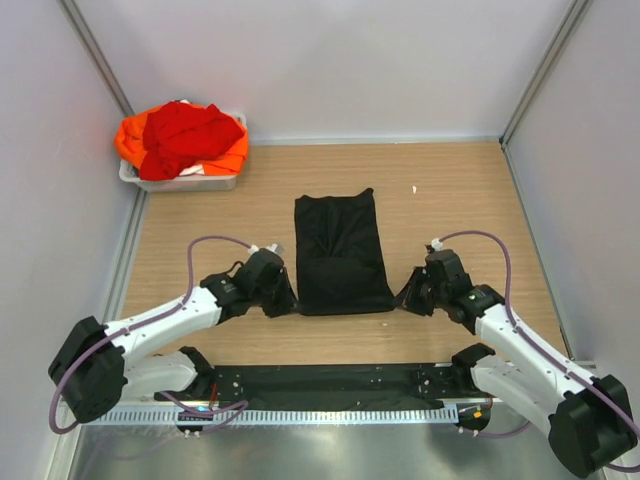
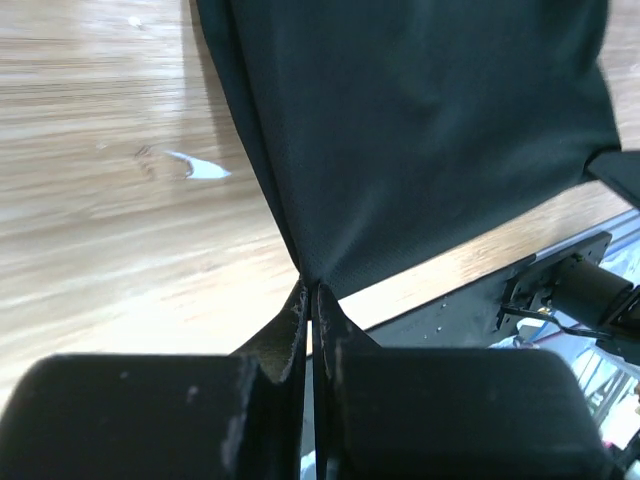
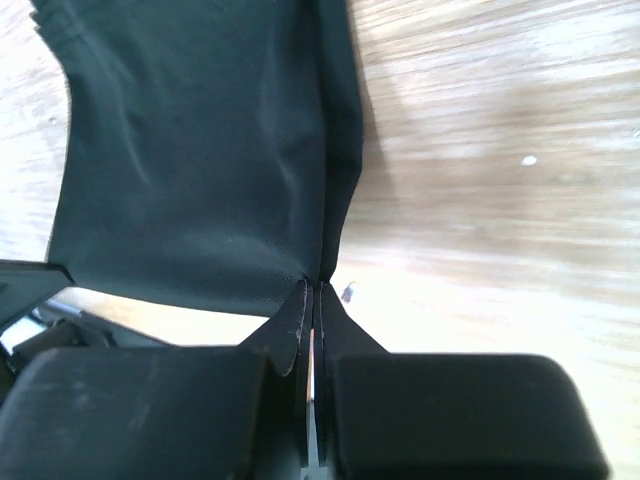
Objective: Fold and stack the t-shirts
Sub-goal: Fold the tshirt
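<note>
A black t-shirt (image 1: pixel 340 252) lies on the wooden table, folded into a narrow rectangle that runs away from the arms. My left gripper (image 1: pixel 292 303) is shut on its near left corner; in the left wrist view the cloth (image 2: pixel 420 120) is pinched between the fingertips (image 2: pixel 312 292). My right gripper (image 1: pixel 402 303) is shut on the near right corner, where the cloth (image 3: pixel 200 150) meets the closed fingertips (image 3: pixel 314 290). A red t-shirt (image 1: pixel 185 135) lies on top of a bright orange t-shirt (image 1: pixel 230 158) in the tub at the back left.
The white plastic tub (image 1: pixel 190 182) stands in the back left corner against the wall. White walls close in the table on three sides. A black rail (image 1: pixel 320 382) carrying the arm bases runs along the near edge. A small white scrap (image 1: pixel 414 188) lies at the back right.
</note>
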